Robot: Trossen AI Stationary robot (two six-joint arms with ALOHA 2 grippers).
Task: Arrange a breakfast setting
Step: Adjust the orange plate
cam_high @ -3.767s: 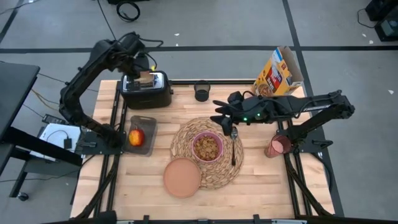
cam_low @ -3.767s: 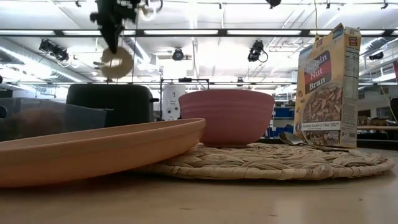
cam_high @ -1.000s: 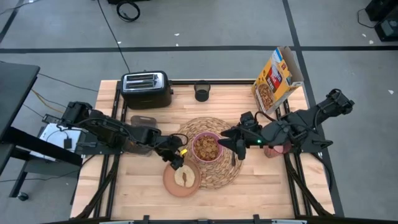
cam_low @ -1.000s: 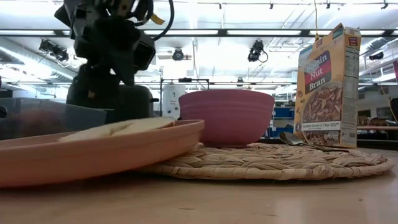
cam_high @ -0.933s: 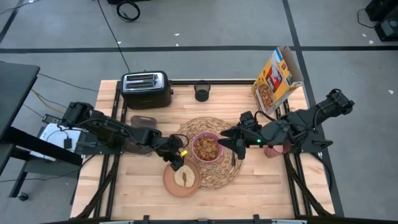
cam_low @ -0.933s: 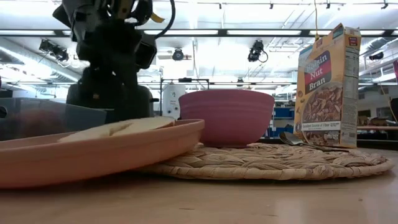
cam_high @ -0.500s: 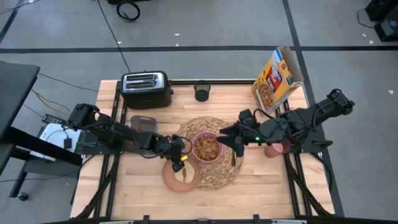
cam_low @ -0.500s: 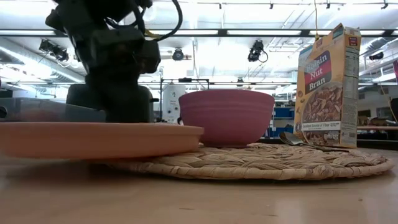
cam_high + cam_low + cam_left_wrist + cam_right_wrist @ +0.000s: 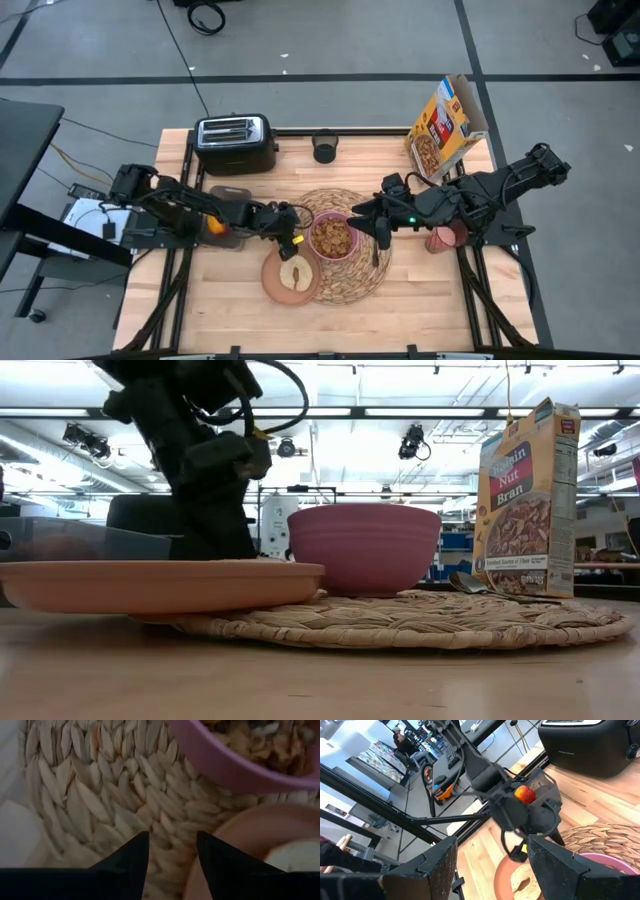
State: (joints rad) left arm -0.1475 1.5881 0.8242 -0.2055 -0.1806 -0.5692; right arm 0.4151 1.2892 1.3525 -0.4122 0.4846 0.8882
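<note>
Toast plated, left gripper clear of it

The toast slice lies on the brownish-pink plate, which overlaps the woven straw placemat beside the pink bowl of cereal. The left gripper hovers low over the mat, its fingers parted and empty. The right gripper, partly open and empty, waits by the metal spoon. Likely best: lift straight up, avoiding the plate rim.

Grey floor, ceiling strip lights
</note>
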